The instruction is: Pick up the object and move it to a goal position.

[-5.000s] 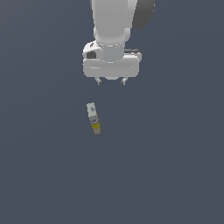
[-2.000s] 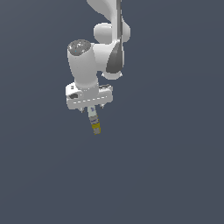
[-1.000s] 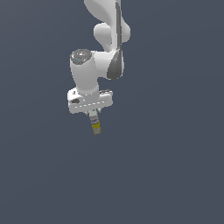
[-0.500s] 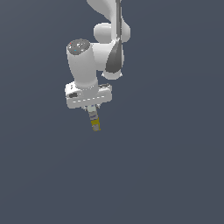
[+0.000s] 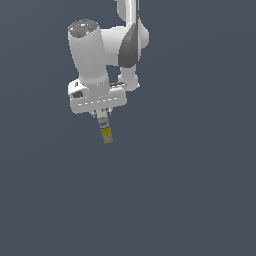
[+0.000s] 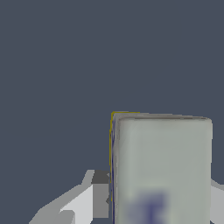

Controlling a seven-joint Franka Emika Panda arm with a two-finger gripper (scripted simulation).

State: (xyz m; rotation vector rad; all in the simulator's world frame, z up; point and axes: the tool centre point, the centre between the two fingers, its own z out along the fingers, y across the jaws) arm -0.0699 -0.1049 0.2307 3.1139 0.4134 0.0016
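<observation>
The object (image 5: 105,128) is a small slender stick with a white upper part, a yellow band and a greyish end. It hangs from under my gripper (image 5: 102,114), with its upper part between the fingers and its yellow end pointing down. The gripper is shut on it and holds it above the dark floor. In the wrist view the object (image 6: 161,168) takes up the lower right of the frame close up, white with a bluish mark and a thin yellow edge. Grey fingers show on both sides of it.
A plain dark grey-blue surface (image 5: 190,190) lies all around. The white arm (image 5: 125,45) rises above the gripper toward the top of the exterior view.
The gripper came down from above, shut on the object and has lifted it; over the last second arm and object rose a little and shifted slightly to the exterior view's left.
</observation>
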